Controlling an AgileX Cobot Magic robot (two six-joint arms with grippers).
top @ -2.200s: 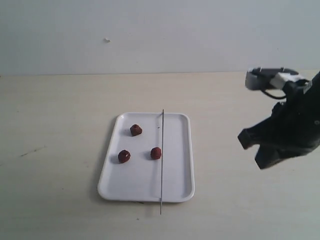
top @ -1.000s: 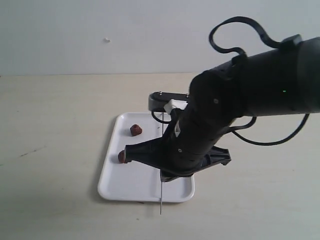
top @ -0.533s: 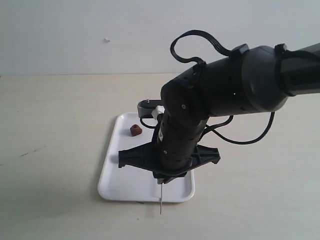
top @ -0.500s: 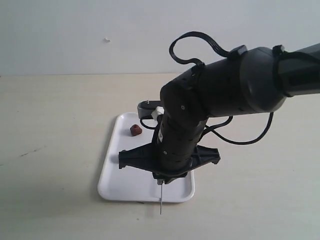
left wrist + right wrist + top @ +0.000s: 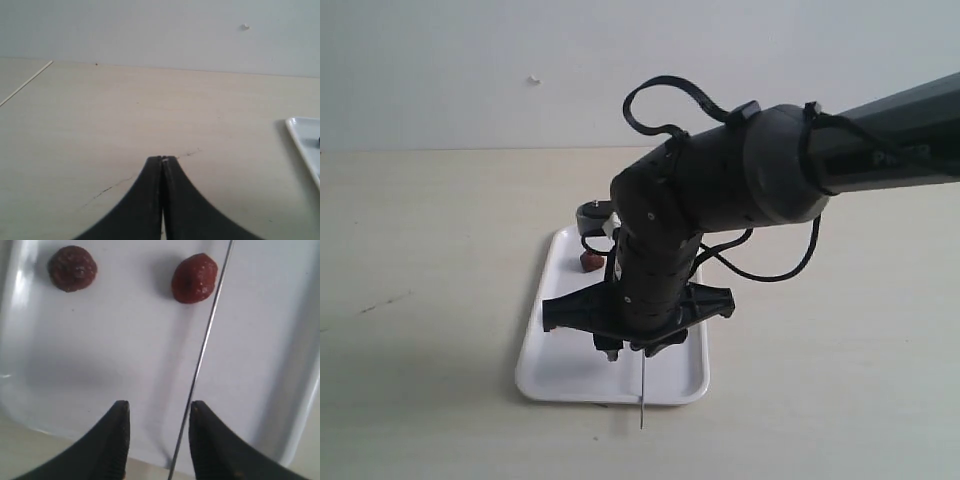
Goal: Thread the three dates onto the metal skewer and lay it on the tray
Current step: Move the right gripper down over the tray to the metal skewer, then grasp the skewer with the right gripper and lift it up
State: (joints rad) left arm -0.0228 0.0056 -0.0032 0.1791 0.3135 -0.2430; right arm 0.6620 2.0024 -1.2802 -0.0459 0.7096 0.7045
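Note:
My right arm (image 5: pixel 670 250) reaches in from the right and hangs over the white tray (image 5: pixel 550 372). The right gripper (image 5: pixel 159 408) is open just above the tray's front part. The thin metal skewer (image 5: pixel 202 352) runs between its fingers, close to one fingertip (image 5: pixel 196 411) and lying free across the rim. Two dark red dates (image 5: pixel 72 268) (image 5: pixel 194 278) lie on the tray beyond the fingers. From outside only one date (image 5: pixel 588 262) and the skewer's front end (image 5: pixel 642 398) show; the arm hides the rest. My left gripper (image 5: pixel 161 159) is shut on nothing, above bare table.
The pale wooden table (image 5: pixel 430 300) stretches round the tray on all sides, with a grey wall (image 5: pixel 470 70) behind. A corner of the tray (image 5: pixel 301 137) shows at the edge of the left wrist view. A thin crack marks the tabletop (image 5: pixel 110 187).
My right arm has swung further left over the tray and dropped lower. Its jaws went from shut to open. The left gripper has stayed shut.

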